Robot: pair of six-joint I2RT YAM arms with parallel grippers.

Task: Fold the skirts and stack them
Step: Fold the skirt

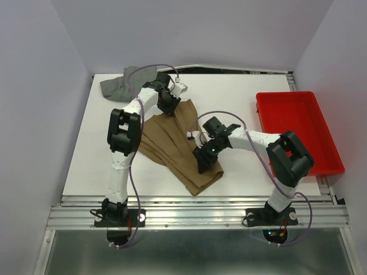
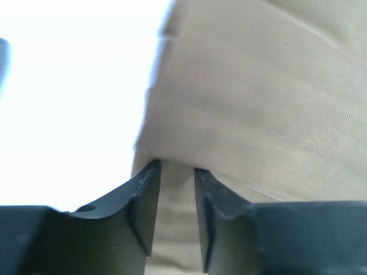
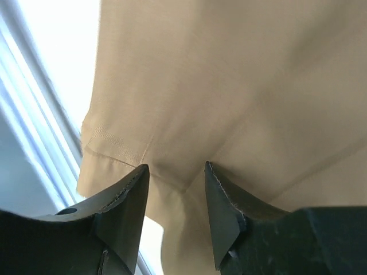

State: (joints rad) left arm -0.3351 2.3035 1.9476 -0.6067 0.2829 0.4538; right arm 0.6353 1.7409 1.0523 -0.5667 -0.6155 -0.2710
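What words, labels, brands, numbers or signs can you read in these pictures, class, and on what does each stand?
None: no text can be read in any view.
The tan skirt, grey skirt, red tray and table bear no writing.
The left arm and right arm show no legible marks; any there would be too small to read.

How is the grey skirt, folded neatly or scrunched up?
Scrunched up: the grey skirt lies in a lumpy heap, far left on the table.

Tan skirt [image 1: 166, 148] & grey skirt [image 1: 114, 87]: matt cloth; red tray [image 1: 293, 127]: glossy plastic.
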